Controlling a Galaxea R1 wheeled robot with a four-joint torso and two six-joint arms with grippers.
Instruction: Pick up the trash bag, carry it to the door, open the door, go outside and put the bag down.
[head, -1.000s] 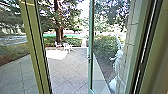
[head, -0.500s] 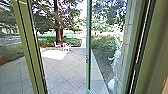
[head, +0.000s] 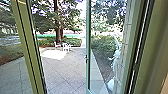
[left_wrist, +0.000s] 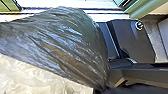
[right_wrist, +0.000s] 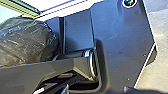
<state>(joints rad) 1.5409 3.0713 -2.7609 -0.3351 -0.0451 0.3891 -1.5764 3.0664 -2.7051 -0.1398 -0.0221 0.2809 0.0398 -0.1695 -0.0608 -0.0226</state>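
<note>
While the bag (left_wrist: 67, 42) bulges near the open door (head: 88, 72), each gripper's state is unclear.

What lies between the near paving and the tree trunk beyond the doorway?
Between the near paving and the trunk, the head view shows a bright patch of ground, white chairs and low green shrubs.

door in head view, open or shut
The door is open: its free edge stands away from the left post, yard showing between.
</note>
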